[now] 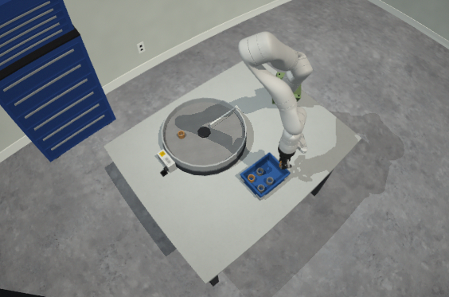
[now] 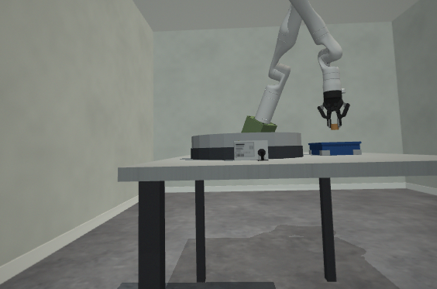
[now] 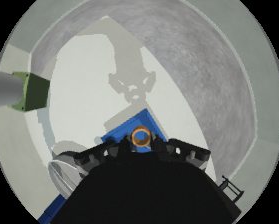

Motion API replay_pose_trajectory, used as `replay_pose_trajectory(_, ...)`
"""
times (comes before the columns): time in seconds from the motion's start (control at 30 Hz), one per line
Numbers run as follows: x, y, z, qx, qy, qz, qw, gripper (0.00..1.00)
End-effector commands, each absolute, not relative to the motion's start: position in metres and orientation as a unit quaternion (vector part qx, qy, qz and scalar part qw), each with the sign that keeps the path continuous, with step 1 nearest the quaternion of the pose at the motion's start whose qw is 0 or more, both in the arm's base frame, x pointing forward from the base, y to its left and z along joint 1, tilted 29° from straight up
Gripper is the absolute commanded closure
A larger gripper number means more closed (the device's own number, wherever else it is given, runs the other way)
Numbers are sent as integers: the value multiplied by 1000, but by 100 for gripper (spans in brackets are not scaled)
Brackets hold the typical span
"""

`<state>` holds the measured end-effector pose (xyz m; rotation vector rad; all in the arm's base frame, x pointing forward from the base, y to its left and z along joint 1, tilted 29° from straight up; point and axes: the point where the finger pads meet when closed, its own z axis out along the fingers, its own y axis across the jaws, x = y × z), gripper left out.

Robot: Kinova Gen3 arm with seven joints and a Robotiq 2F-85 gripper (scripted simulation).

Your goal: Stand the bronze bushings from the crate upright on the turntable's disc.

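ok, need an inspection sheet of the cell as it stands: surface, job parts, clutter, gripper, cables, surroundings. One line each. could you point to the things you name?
surface: pale table (image 1: 191, 214) (image 2: 271, 170), shadows across it
job's things: one bronze bushing (image 1: 181, 134) on the turntable's disc (image 1: 199, 154); one bronze (image 1: 251, 176) and three ring-shaped bushings, grey, in the crate (image 1: 260, 196) (image 2: 337, 149)
clutter: nothing seen
gripper: gripper (image 1: 284, 166) (image 2: 334, 125) (image 3: 141, 137) shut on a bronze bushing (image 2: 335, 127) (image 3: 134, 141), above the crate
cables: nothing seen
surroundings: blue drawer cabinet (image 1: 60, 95), wall socket (image 1: 141, 47)
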<state>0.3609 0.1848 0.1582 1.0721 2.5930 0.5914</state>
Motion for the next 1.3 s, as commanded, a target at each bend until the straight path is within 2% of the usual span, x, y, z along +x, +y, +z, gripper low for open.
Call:
replay_pose_trajectory(0.0, 363, 179, 163, 375, 893, 203, 142, 100)
replay_pose_trajectory(1.27, 361, 178, 168, 375, 893, 203, 142, 100)
